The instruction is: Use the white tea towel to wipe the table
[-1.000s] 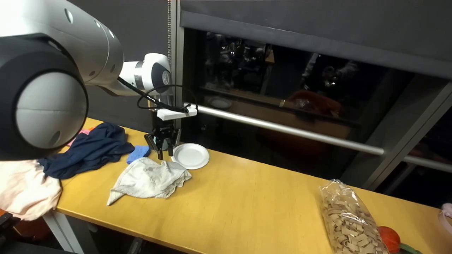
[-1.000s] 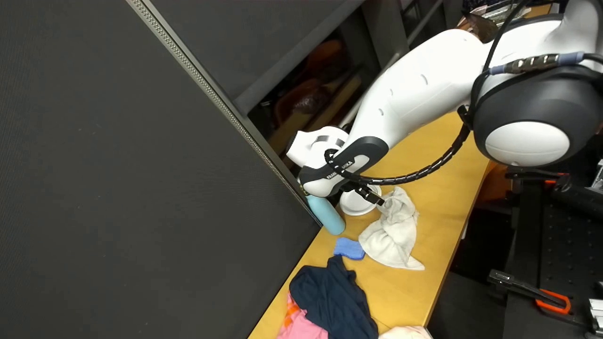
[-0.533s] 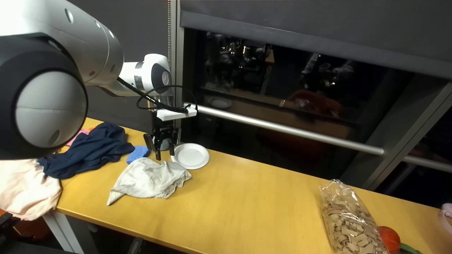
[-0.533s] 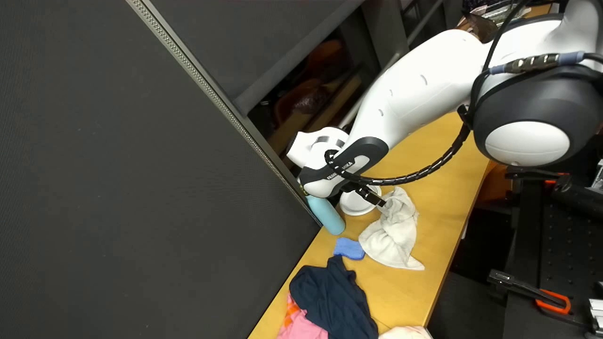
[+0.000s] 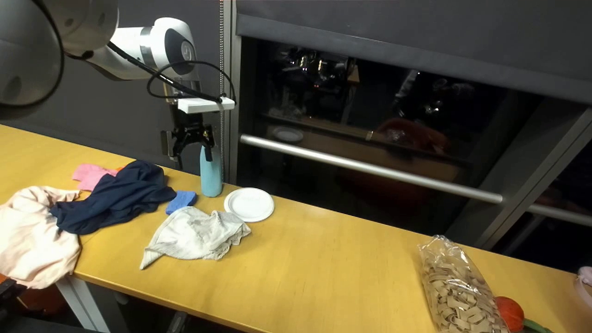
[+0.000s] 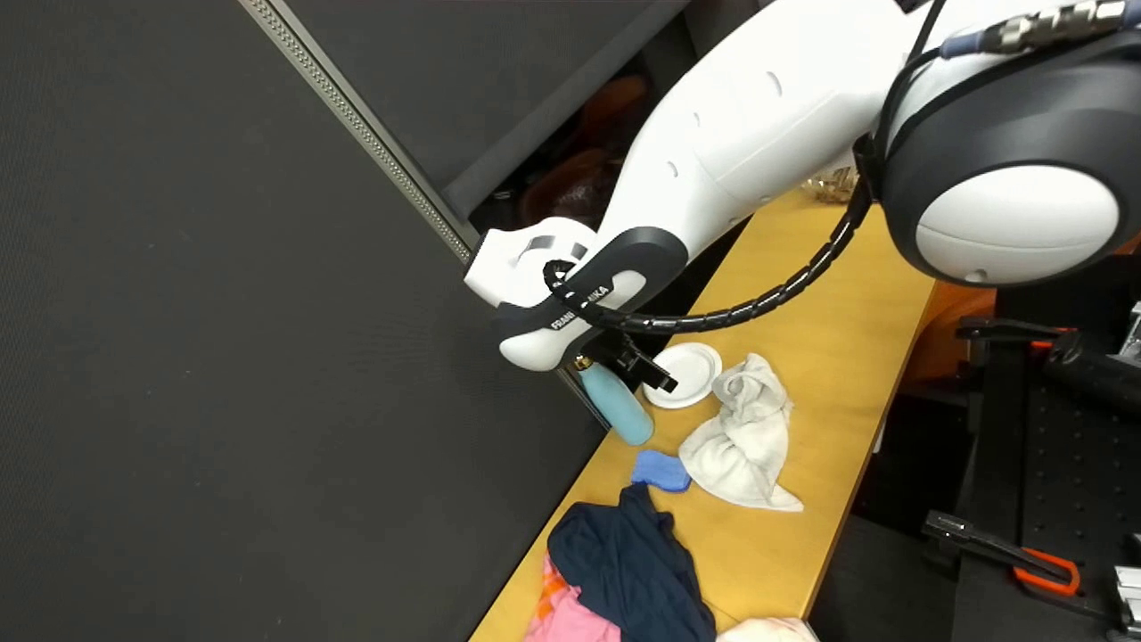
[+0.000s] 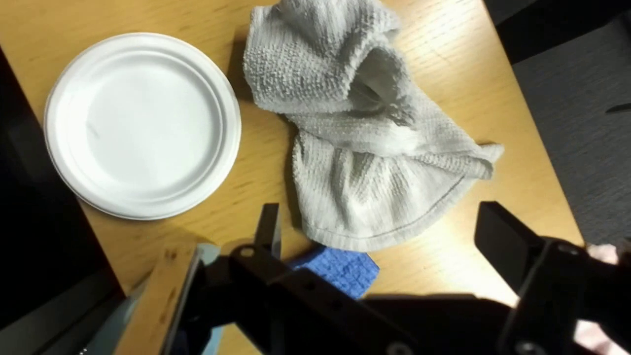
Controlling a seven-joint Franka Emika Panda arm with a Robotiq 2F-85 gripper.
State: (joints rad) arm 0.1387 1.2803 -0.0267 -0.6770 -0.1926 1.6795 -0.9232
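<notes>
The white tea towel (image 5: 199, 236) lies crumpled and partly folded over on the yellow wooden table (image 5: 319, 273); it shows in both exterior views and fills the middle of the wrist view (image 7: 365, 192). High over the table hangs my gripper (image 5: 194, 159), in front of the light blue bottle in that exterior view. Seen from the wrist, its black fingers (image 7: 503, 241) stand wide apart, and nothing is held between them. The towel lies below and apart from them.
A white plate (image 7: 148, 128) sits beside the towel, with a blue sponge (image 5: 181, 201) and a light blue bottle (image 5: 211, 175) close by. Navy cloth (image 5: 118, 196), pink cloth (image 5: 90, 175) and peach cloth (image 5: 37, 236) lie further along. A pasta bag (image 5: 460, 291) rests at the far end.
My gripper has risen well above the towel and shifted towards the bottle's side, its fingers spreading wider. The bottle now shows almost whole. The towel has stayed put.
</notes>
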